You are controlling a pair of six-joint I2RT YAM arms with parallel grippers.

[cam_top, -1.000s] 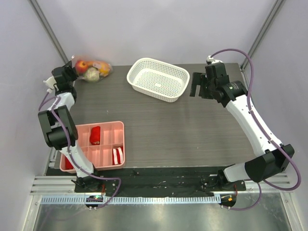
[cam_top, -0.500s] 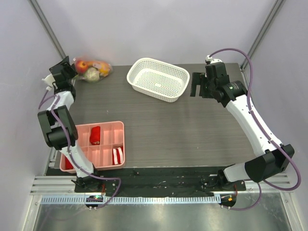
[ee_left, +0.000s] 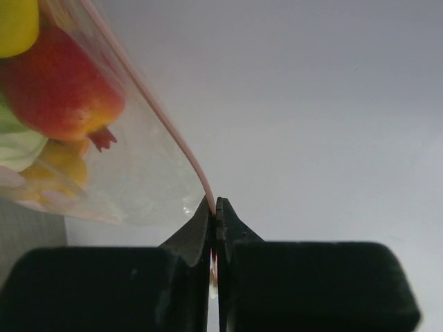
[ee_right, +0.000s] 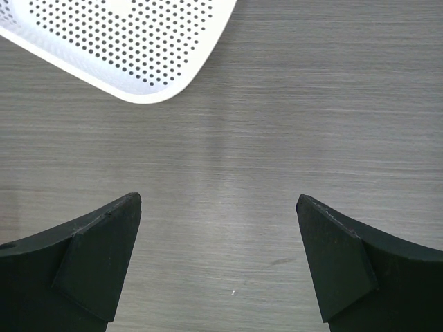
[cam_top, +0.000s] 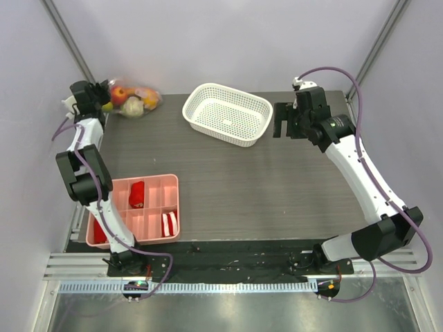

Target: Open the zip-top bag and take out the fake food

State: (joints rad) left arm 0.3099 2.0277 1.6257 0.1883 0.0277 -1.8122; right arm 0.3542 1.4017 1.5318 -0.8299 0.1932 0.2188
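at the near left of the dark wood-grain table [cam_top: 242, 187] sits a pink tray [cam_top: 163, 194] split into compartments, with a red piece [cam_top: 136, 194] in one and a red-white piece [cam_top: 169, 223] in another, closer to the table's near edge. farther in and well to the right, the right gripper [cam_top: 286, 130] hangs over the table just beside the white basket [cam_top: 227, 114], its fingers spread wide apart and gripping nothing. its wrist camera shows bare wood between the two fingertips [ee_right: 218, 207] and one rounded corner of the white basket [ee_right: 124, 48] up at the left. the basket stands at the far middle of the table. at the far left corner lies the zip-top bag [cam_top: 138, 97], clear and crinkled, with the fake food [cam_top: 123, 95] bunched inside it. the left gripper [cam_top: 97, 101] reaches to the bag's left end. in the wrist view its fingers [ee_left: 214, 207] are pressed together on the bag's pink zip strip [ee_left: 152, 117], which runs up and left from the pinch, the bag [ee_left: 145, 173] spreading beside it. through the plastic show a red fruit [ee_left: 62, 90], yellow pieces and a pale green one, all touching.
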